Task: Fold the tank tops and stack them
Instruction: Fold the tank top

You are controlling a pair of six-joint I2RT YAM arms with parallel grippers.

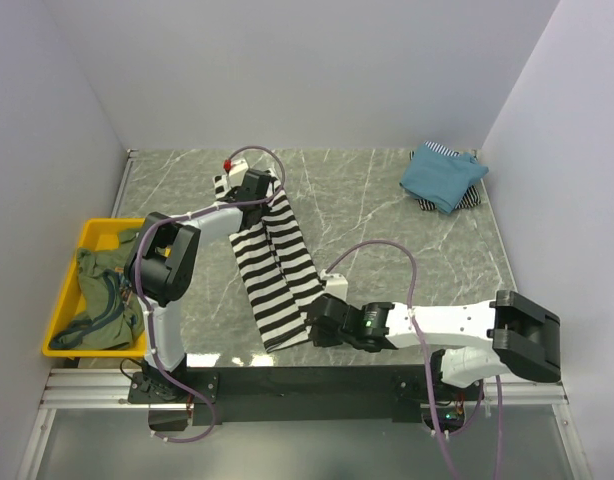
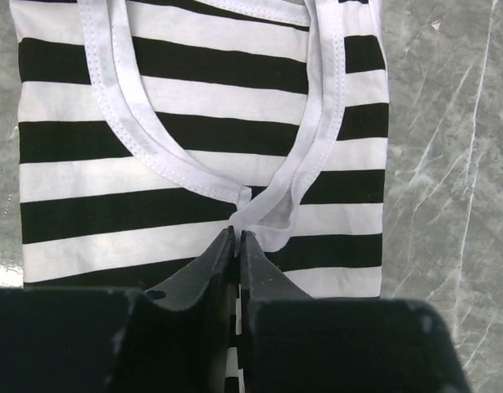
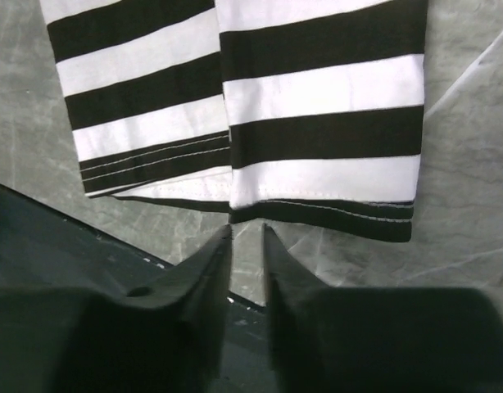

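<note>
The black-and-white striped tank top [image 1: 277, 265] lies on the marble table as a long strip folded lengthwise, straps at the far end and hem near the front edge. My left gripper [image 1: 255, 190] hovers over the strap end. In the left wrist view its tips [image 2: 237, 233] stand a narrow slit apart at the white strap binding [image 2: 272, 213], with nothing between them. My right gripper [image 1: 313, 318] sits at the hem. Its jaws [image 3: 246, 228] are open just short of the hem [image 3: 317, 205], with bare table between them. A folded teal-blue tank top [image 1: 442, 178] lies at the far right on a pinstriped one [image 1: 434, 151].
A yellow bin [image 1: 62, 300] at the table's left edge holds an olive-green tank top [image 1: 102, 265] and more crumpled cloth. A small red part sits on my left gripper's mount. The black base rail [image 1: 307, 380] runs along the front edge. White walls enclose the table.
</note>
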